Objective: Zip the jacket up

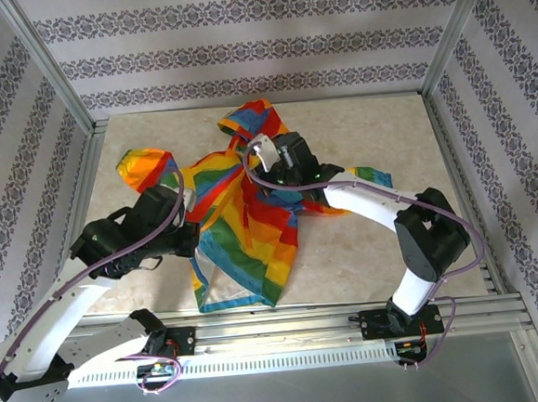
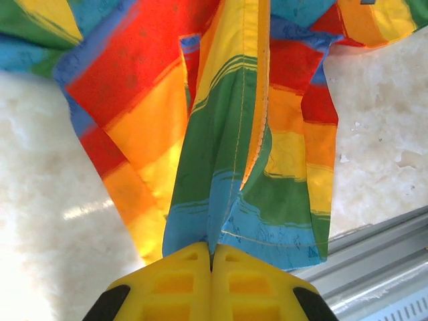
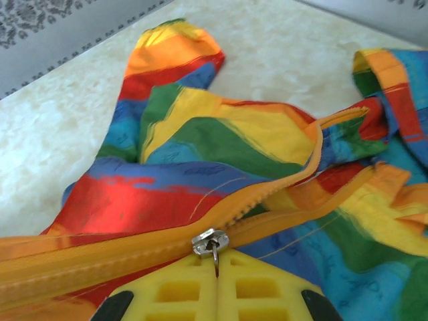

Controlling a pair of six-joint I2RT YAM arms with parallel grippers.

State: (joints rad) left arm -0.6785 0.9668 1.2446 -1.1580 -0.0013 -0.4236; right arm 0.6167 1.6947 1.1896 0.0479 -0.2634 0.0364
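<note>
The right claw (image 3: 216, 271) is clamped on the zipper's pull tab (image 3: 215, 257), and the left claw (image 2: 211, 264) is pinched shut on the hem (image 2: 267, 242), so the track is held taut. The jacket (image 1: 248, 231) is spread on the table (image 1: 375, 248) between the arms, partly unzipped.

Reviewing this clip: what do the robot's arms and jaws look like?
Both match. The left arm and right arm have white links, black joints and bases, and a lilac cable looped along each. In the wrist views the jaws are yellow moulded plastic with rectangular recesses and black outer corners.
</note>
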